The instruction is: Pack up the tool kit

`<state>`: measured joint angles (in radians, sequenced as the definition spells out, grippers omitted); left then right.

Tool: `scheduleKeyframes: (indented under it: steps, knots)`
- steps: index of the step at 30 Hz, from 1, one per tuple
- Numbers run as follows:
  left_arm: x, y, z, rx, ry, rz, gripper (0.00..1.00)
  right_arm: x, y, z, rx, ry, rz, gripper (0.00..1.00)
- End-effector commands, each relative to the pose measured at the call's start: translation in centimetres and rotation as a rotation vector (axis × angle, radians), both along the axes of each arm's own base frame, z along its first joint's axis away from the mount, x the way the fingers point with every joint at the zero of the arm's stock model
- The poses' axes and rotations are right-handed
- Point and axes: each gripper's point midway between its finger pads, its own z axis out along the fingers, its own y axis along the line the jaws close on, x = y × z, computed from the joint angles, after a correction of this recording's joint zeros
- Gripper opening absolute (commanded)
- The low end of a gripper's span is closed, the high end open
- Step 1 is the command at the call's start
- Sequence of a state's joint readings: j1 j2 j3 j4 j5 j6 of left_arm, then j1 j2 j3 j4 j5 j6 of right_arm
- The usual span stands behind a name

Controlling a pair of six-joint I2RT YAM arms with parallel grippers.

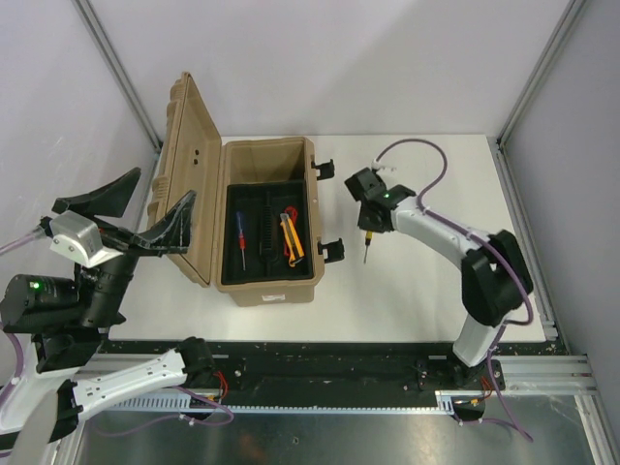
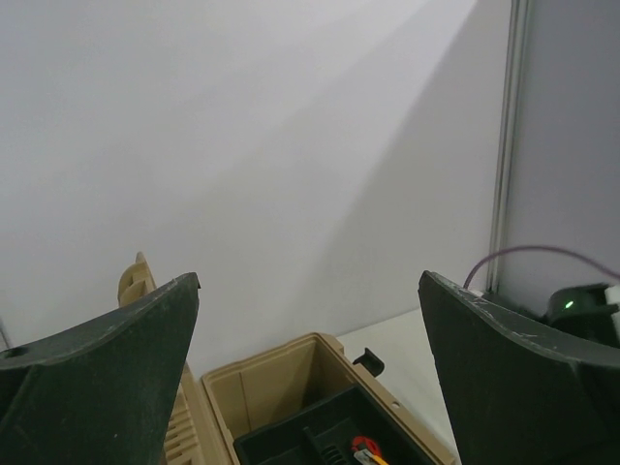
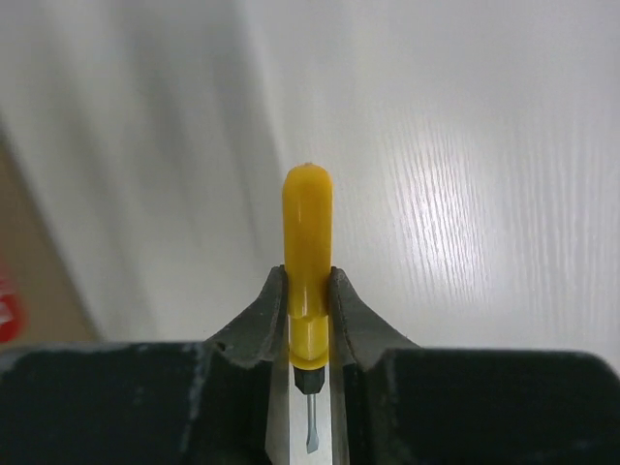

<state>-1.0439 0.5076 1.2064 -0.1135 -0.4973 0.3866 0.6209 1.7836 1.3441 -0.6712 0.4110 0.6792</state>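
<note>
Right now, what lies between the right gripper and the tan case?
Top view: between right gripper and tan case, only bare table and the case's black latches.

screwdriver (image 1: 366, 249) handle mostly hidden by right pincer (image 1: 369, 232), case (image 2: 273, 387) cropped at bottom edge

Overhead and left-wrist views, common case (image 1: 266, 291)

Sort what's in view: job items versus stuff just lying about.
Job: case; yellow screwdriver in right gripper; blue screwdriver, knife and red item inside the case.
Not job: table, purple cable, frame rail.
</note>
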Motion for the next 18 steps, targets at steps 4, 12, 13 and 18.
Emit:
scheduleKeyframes:
  steps: [4,12,13,18]
  knots:
    - [0.9,0.8,0.4,0.004,0.008,0.083,0.99,2.8,4.5,16.2,0.127,-0.361,0.101,0.05]
    - [0.8,1.3,0.9,-0.009,0.002,0.094,0.99,0.2,16.6,24.3,0.301,-0.526,0.379,0.06]
    - [0.8,1.4,0.9,-0.010,0.004,0.099,0.99,-0.3,18.2,24.7,0.324,-0.535,0.412,0.06]
    - [1.3,1.6,0.6,-0.010,0.026,0.130,1.00,-2.3,25.6,23.4,0.381,-0.500,0.555,0.10]
